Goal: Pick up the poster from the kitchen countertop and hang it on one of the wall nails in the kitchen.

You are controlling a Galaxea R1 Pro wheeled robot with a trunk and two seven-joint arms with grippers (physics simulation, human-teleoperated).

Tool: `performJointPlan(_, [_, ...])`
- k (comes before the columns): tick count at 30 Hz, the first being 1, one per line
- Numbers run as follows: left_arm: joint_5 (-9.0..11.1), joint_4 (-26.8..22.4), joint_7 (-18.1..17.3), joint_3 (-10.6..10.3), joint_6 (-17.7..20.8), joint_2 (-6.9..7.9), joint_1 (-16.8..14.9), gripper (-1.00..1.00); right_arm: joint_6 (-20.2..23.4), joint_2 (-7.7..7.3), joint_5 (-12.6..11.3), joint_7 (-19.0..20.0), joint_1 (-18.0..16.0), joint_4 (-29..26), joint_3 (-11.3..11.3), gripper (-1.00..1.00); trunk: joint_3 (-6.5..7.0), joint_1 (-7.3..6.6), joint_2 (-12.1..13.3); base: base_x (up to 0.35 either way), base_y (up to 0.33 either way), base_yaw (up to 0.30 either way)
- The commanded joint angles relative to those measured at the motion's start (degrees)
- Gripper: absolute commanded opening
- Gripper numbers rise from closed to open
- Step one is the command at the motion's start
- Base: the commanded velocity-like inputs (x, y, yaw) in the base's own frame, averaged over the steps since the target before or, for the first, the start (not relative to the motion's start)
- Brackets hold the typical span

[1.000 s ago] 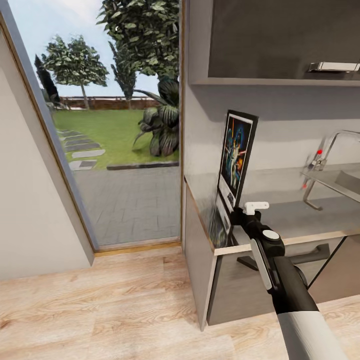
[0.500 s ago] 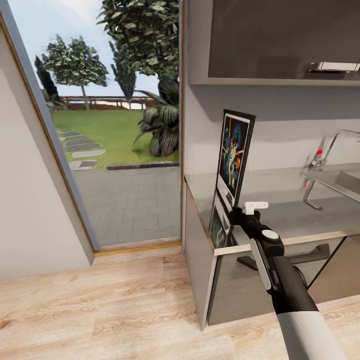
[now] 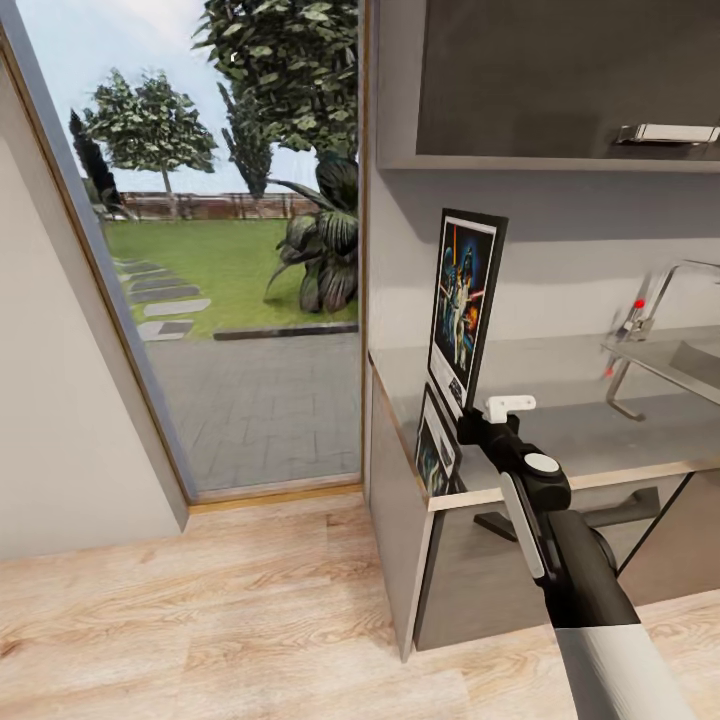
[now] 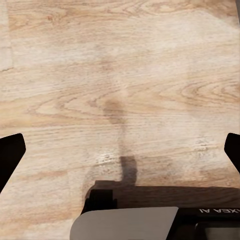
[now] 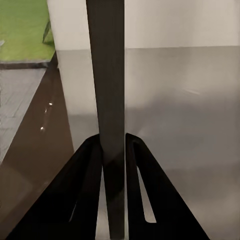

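Head view: we see one poster [image 3: 463, 305] standing upright, clear of the table [image 3: 560, 420] near its left end, its bottom edge clamped in the right end effector [image 3: 468, 428]. The poster rises straight up from the end effector, artwork facing left toward the doorway, seen at a steep angle. A reflection of it shows on the glossy table just below. One right arm [image 3: 560, 540] reaches up from the lower right. We count one chrome tap [image 3: 650, 310] and one sink [image 3: 680, 365] at the right, well apart from the poster. One wall cabinet [image 3: 560, 80] hangs above with one handle [image 3: 665, 133]. At the left, one open doorway [image 3: 200, 250] looks onto the lawn and trees. Wood floor [image 3: 200, 620] below.

Left wrist view: we see the left end effector [image 4: 120, 150] with two dark fingertips [image 4: 10, 152] at the frame's opposite edges, spread wide, nothing between them, just the wood floor [image 4: 120, 75].

Right wrist view: the poster [image 5: 106, 75] shows edge-on as one dark vertical strip, pinched between two black fingers [image 5: 85, 190] of the right end effector [image 5: 114, 145], both touching it. The grey table [image 5: 180, 100] lies beyond.
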Motion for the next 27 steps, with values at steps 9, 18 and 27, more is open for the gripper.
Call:
performJointPlan(9, [-0.01,-0.06,0.0,0.19,-0.01,0.0,0.04,1.0,0.33,0.01,-0.13,0.05,-0.04,-0.08,-0.07,-1.0,-0.05,0.0,-0.03,-0.214,0.0,0.0])
performJointPlan(18, [-0.01,-0.06,-0.03,0.19,-0.01,0.02,0.03,1.0,0.33,0.01,-0.16,0.05,-0.04,-0.08,-0.09,-1.0,-0.05,0.0,-0.03,-0.324,0.0,0.0])
performJointPlan(27, [-0.01,-0.07,-0.05,0.2,-0.01,0.04,0.03,1.0,0.35,0.01,-0.18,0.05,-0.04,-0.62,-0.09,-1.0,-0.05,0.0,-0.03,-0.335,0.0,0.0])
